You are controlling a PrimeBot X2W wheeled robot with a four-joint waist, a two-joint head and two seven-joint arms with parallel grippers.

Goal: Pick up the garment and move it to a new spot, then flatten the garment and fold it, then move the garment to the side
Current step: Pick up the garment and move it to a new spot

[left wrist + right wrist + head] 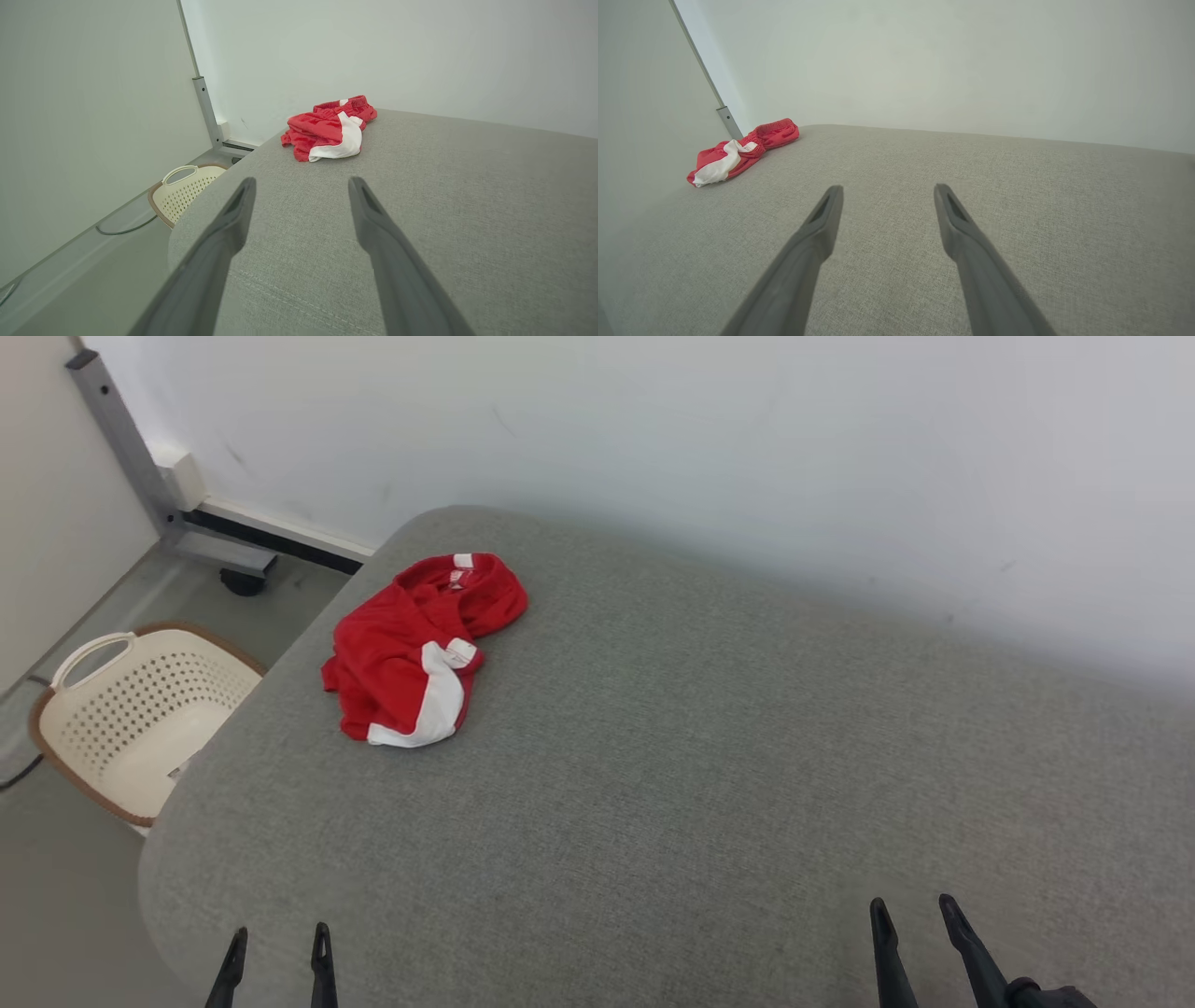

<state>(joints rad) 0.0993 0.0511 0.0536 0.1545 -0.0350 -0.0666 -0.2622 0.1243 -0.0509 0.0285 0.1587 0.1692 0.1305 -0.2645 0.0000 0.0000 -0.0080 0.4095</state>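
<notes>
Grey cushion [709, 784] | garment [420, 649] bunched upper left | left gripper [280, 938], right gripper [913, 907] released, empty | step: pickup unstarted | next: long reach to garment

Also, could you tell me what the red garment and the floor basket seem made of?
Red garment: probably soft, matte fabric, judging by its crumpled folds and gathered waistband. Basket: likely smooth moulded plastic, cream, with regular holes and a brown rim.

A grey fabric-covered surface [709, 784] carries one crumpled red-and-white garment [420, 649] near its far left corner.
</notes>
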